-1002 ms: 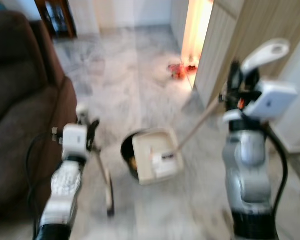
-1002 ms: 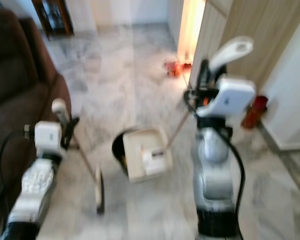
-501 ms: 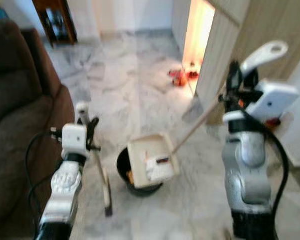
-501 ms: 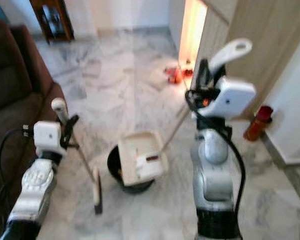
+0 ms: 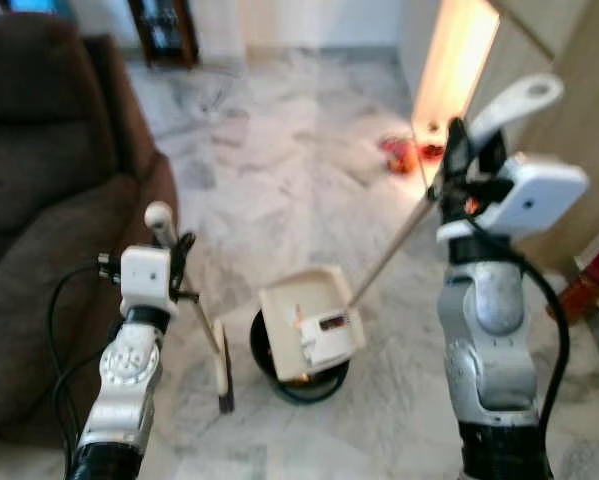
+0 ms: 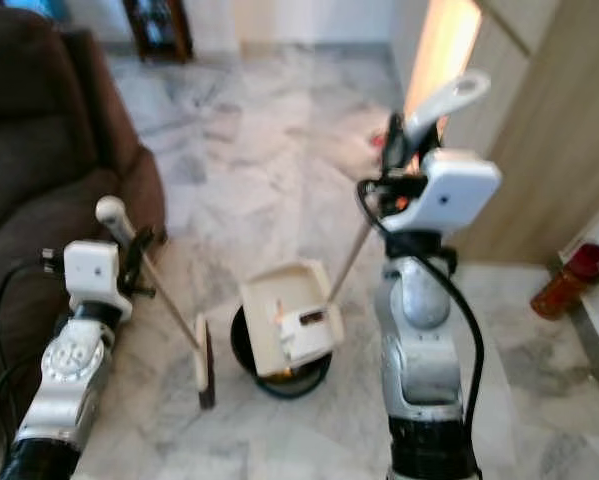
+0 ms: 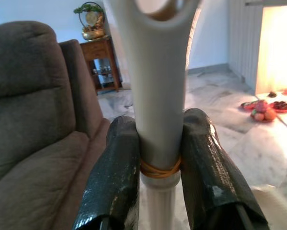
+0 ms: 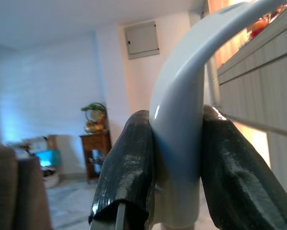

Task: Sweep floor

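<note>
Black fingers of the left gripper [image 7: 158, 163] clamp the broom [image 5: 219, 368] handle; its head stands just beside the black bin [image 5: 301, 372]. Clamped on the dustpan [image 5: 310, 322] handle, the right gripper [image 8: 174, 158] holds the pan tipped over that bin. Beyond the bin, red litter [image 5: 401, 152] lies on the marble floor [image 5: 279, 180]. Tipping should probably go slowly, keeping the pan's mouth above the bin.

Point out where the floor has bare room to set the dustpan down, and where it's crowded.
Bare marble floor stretches ahead, between the brown sofa and the lit doorway. It is crowded close in: the dustpan hangs over the black bin, with the broom head just beside. Red items lie near the doorway.
</note>
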{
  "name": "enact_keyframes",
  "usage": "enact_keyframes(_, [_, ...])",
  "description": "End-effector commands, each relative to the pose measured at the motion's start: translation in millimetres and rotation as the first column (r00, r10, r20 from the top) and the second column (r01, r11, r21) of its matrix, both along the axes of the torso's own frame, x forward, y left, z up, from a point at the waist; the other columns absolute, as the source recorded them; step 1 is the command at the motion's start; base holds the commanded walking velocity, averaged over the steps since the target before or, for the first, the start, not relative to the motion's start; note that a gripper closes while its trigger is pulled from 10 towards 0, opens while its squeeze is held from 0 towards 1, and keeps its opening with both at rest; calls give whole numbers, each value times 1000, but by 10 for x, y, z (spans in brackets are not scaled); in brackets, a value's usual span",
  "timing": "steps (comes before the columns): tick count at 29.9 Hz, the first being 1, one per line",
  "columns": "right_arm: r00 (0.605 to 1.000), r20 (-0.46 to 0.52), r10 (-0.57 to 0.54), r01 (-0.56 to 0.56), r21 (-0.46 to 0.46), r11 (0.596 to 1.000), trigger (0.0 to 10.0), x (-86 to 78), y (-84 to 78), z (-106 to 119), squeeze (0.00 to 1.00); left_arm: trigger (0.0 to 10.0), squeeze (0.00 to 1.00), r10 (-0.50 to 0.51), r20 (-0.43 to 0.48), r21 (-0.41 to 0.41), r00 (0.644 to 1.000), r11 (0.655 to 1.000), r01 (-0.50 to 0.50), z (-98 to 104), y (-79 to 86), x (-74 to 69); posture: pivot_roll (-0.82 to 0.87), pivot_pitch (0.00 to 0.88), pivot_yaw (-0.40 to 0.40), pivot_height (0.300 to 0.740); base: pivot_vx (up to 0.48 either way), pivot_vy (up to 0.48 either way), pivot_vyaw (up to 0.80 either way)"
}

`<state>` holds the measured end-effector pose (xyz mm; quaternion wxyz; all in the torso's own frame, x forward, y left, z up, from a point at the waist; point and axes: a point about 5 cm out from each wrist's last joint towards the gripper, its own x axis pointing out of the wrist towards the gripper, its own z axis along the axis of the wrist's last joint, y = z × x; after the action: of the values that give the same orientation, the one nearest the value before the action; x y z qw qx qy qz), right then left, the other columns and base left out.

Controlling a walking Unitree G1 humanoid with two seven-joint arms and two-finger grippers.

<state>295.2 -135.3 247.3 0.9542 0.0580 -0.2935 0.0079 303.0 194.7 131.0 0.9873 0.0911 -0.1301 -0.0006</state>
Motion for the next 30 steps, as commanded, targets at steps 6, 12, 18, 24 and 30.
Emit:
enact_keyframes(6, [996,84,6,-9,38,999,10000,-81,-1,152,0,10000,0,-6,52,15,999,1000,5,102,-5,11,17,58,43,740,0,0,0])
enact_keyframes(12, [996,93,7,-11,44,999,10000,-94,35,164,0,10000,0,-8,52,14,999,1000,7,100,-8,10,18,57,43,740,0,0,0])
enact_keyframes(18, [992,124,25,-28,27,999,10000,-130,140,203,0,10000,0,-8,54,16,999,1000,7,102,-10,6,19,55,42,740,0,0,0])
enact_keyframes(24, [985,173,25,-18,-39,999,10000,-180,239,246,0,10000,0,-10,53,17,999,1000,9,100,-14,6,20,53,43,740,0,0,0])
enact_keyframes(30, [982,188,19,-7,-62,998,10000,-197,281,252,0,10000,0,-12,54,17,998,1000,11,102,-21,9,20,53,43,740,0,0,0])
